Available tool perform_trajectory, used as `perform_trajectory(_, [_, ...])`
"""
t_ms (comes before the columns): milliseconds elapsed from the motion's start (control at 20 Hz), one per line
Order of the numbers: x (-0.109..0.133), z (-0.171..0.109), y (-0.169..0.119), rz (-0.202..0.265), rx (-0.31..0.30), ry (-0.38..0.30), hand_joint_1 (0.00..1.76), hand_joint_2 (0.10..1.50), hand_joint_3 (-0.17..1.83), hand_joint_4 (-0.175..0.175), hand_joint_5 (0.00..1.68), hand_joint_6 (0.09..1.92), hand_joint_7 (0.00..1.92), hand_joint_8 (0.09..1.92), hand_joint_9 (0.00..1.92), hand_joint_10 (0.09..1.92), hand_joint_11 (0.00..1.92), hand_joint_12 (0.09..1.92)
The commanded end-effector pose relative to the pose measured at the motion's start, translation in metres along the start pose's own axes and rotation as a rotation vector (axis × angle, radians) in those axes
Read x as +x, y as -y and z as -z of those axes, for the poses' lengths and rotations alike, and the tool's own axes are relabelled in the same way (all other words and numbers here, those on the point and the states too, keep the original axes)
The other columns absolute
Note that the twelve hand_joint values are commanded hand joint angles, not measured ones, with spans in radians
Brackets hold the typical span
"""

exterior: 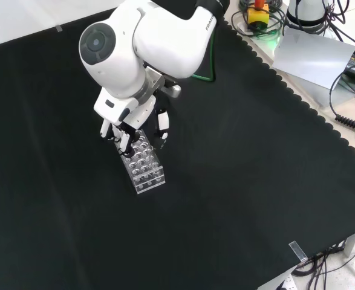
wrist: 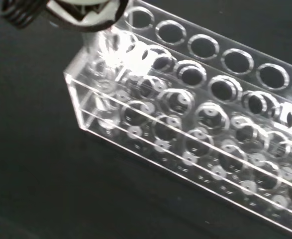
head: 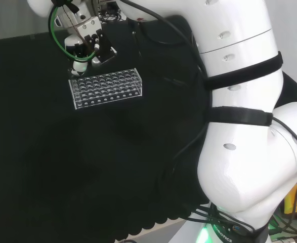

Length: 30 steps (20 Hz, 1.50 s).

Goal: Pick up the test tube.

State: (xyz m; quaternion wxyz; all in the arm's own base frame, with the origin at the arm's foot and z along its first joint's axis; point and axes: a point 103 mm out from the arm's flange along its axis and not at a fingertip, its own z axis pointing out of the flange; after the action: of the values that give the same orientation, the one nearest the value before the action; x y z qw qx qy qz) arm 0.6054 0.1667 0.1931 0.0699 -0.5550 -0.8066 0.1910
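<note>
A clear plastic rack (head: 107,88) with many round holes stands on the black cloth, also seen in the front view (exterior: 144,166). The hand (head: 90,48) hangs over the rack's far left end in the head view, fingers pointing down. From the front, the hand (exterior: 132,127) covers the rack's upper end. In the wrist view, fingertips (wrist: 83,15) meet at the top of a clear test tube (wrist: 103,52) that stands upright in a corner hole of the rack (wrist: 195,144). The tube's lower part blurs into the rack's glare.
The arm's white links (head: 249,116) take up the right side of the head view. The cloth's scalloped edge (exterior: 298,90) runs along the right of the front view, with cables and a grey box (exterior: 313,57) beyond it.
</note>
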Motion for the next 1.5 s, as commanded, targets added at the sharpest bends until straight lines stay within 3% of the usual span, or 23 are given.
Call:
perform_trajectory(50, [0.008,0.0,-0.003,0.013,0.009,-0.031,0.88,0.65,0.58,-0.096,0.74,0.76,1.31,0.69,1.14,0.67,0.53,1.39])
perform_trajectory(450, [0.009,-0.003,0.005,0.017,0.047,-0.071,0.9,0.63,0.59,-0.092,0.74,0.76,1.32,0.68,1.14,0.67,0.52,1.39])
perform_trajectory(800, [0.019,-0.008,0.003,-0.005,0.036,-0.156,0.95,0.62,0.6,-0.099,0.79,0.75,1.34,0.67,1.15,0.67,0.54,1.4])
perform_trajectory(1250, [0.03,-0.007,-0.002,-0.024,0.023,-0.175,0.98,0.61,0.64,-0.109,0.84,0.73,1.37,0.66,1.18,0.67,0.57,1.38])
perform_trajectory(1400, [0.034,-0.011,-0.006,-0.062,-0.012,-0.196,1.04,0.59,0.67,-0.136,0.95,0.68,1.46,0.59,1.26,0.64,0.63,1.35])
perform_trajectory(1450, [0.034,-0.013,-0.007,-0.076,-0.03,-0.213,1.09,0.66,0.59,-0.107,1.05,0.67,1.5,0.55,1.3,0.63,0.67,1.33])
perform_trajectory(1500, [0.035,-0.013,-0.007,-0.084,-0.043,-0.231,1.13,0.71,0.52,-0.101,1.14,0.64,1.55,0.52,1.35,0.62,0.72,1.31])
